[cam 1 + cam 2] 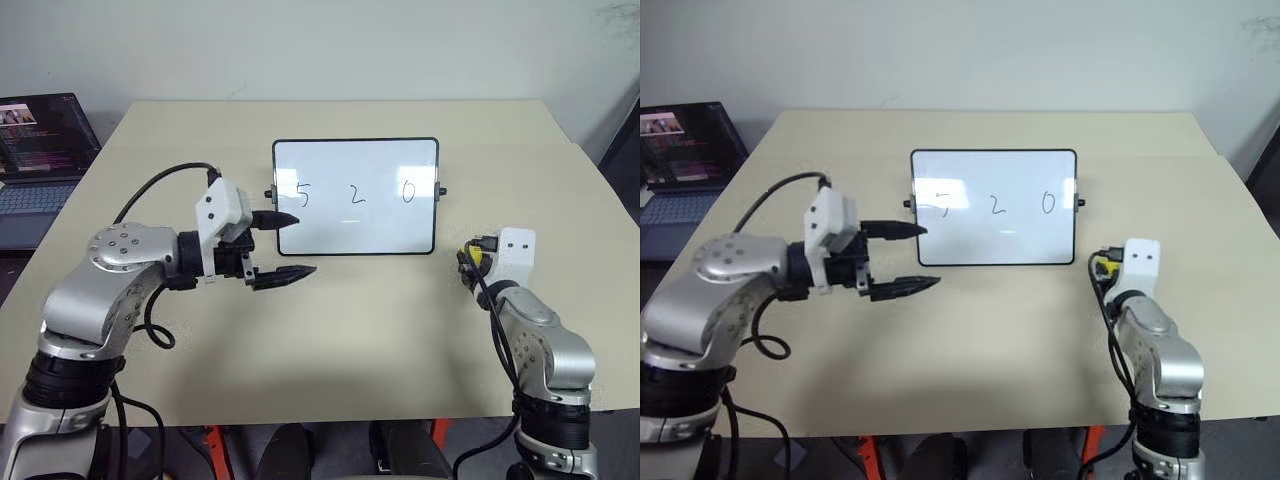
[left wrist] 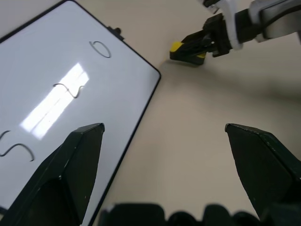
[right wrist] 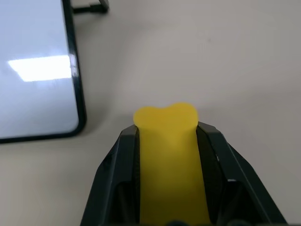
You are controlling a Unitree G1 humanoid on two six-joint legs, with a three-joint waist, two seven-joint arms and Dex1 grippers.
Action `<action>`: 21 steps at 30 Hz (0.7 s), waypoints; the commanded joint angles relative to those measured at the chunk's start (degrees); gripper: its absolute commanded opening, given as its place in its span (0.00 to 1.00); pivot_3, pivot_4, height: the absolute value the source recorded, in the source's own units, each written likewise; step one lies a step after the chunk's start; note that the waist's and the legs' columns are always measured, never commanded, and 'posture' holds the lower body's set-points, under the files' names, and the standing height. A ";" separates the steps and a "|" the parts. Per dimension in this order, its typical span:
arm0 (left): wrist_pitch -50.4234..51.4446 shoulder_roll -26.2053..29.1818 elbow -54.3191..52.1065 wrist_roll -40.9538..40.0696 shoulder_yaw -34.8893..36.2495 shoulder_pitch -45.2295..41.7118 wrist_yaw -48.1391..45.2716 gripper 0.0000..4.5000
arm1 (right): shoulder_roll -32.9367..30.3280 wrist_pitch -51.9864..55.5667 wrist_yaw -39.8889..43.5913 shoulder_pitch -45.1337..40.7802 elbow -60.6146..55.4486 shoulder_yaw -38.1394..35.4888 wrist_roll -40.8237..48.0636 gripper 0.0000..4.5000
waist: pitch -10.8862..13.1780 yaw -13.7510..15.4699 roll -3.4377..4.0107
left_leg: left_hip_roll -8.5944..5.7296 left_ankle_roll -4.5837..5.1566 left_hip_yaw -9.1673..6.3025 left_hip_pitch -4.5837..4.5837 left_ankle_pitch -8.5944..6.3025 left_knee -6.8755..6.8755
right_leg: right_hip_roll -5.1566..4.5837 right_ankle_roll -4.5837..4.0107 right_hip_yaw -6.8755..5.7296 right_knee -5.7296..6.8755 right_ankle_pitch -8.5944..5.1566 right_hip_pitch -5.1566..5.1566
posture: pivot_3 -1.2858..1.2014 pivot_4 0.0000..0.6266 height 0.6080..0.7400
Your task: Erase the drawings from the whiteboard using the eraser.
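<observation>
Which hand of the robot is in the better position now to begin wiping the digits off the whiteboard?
Probably the right hand: it is shut on the eraser, beside the whiteboard, near the "0". The left hand is open and empty, at the board's opposite edge.

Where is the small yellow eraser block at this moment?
The yellow eraser block is clamped in the right gripper, on the robot's right, off the black-framed whiteboard's lower right corner.

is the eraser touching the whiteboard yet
No, the eraser sits squeezed between the right gripper fingers, with bare table between it and the whiteboard frame.
</observation>
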 commanded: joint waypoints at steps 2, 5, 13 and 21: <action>-5.15 -0.89 2.46 4.27 4.32 0.08 5.89 1.00 | -0.53 -2.74 0.94 -1.87 -0.42 0.89 -0.91 0.28 | 0.00 -0.02 0.00 | 0.00 0.00 0.01 0.00 0.00 0.00 | 0.00 0.00 0.01 0.00 0.00 0.00 | 0.52 0.24 1.00; -7.63 -1.99 3.84 9.02 5.09 2.46 11.82 1.00 | -0.36 -4.29 1.42 -3.85 0.72 1.82 -1.31 0.28 | 0.00 -0.04 0.00 | -0.01 0.00 0.03 0.00 0.00 0.00 | -0.02 0.00 0.03 -0.02 0.01 0.00 | 0.52 0.24 1.00; -12.47 -7.71 5.74 17.11 5.91 9.92 24.09 1.00 | -0.10 -10.45 4.23 -10.27 4.60 6.52 -3.59 0.28 | -0.02 0.04 0.01 | -0.01 0.00 0.01 -0.01 0.00 0.02 | -0.05 -0.01 0.01 0.01 0.02 0.00 | 0.52 0.24 1.00; -12.99 -11.91 7.91 17.55 4.96 9.00 26.64 1.00 | 4.66 -20.87 7.30 -22.29 19.06 11.45 -5.27 0.28 | -0.03 0.00 -0.01 | 0.00 -0.01 0.01 0.00 0.01 0.05 | -0.06 -0.03 -0.02 0.05 0.06 -0.01 | 0.52 0.24 1.00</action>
